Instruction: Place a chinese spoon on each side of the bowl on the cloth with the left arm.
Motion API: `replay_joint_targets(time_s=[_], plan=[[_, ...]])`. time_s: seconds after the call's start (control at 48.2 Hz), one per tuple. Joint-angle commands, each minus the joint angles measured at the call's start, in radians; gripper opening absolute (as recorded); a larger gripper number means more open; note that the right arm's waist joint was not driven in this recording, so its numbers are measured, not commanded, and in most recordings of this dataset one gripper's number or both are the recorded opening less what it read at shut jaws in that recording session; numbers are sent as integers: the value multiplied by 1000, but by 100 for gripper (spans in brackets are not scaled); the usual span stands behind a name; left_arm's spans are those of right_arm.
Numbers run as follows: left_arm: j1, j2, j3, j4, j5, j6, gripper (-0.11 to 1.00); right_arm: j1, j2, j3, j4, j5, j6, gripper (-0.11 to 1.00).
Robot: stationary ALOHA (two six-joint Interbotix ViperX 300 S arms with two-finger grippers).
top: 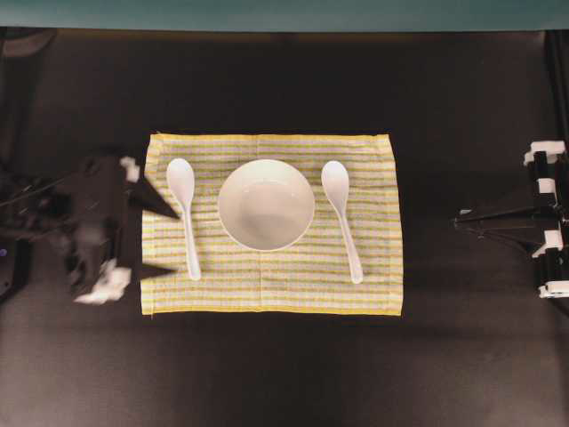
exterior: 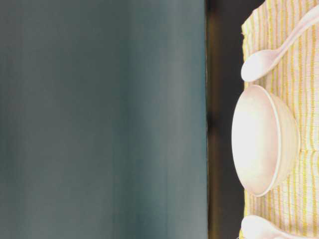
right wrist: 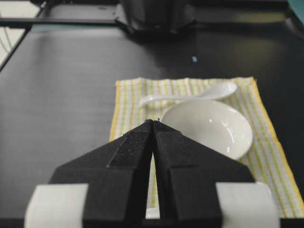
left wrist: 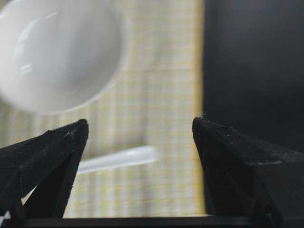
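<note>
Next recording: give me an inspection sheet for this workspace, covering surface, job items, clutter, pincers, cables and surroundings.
Surface: black table, bare around the cloth.
Job items: striped cloth flat; white bowl centred on it; left spoon and right spoon flank the bowl, on the cloth.
Clutter: nothing seen.
Pincers: left pincer open at the cloth's left edge, holding nothing; right pincer shut, empty.
Cables: nothing seen clearly.
Surroundings: teal wall behind the table.

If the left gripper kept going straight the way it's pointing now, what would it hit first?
Either the handle of the left spoon or the white bowl; both lie ahead of the open left gripper on the cloth. The gripper is raised, but exactly how high is unclear, so it might pass above the handle toward the bowl.
</note>
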Motion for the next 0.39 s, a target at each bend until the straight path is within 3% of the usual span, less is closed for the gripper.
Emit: replay_joint_targets(time_s=[0.0, 0.145, 0.374], plan=[[-43, -77, 26, 3, -63, -17, 85, 0, 5, -5, 2, -5, 3, -1], [-94, -183, 95, 3, -137, -67, 85, 0, 5, -5, 2, -5, 5, -1], [-103, -293, 198, 3, -156, -224, 85, 0, 5, -3, 2, -6, 5, -1]])
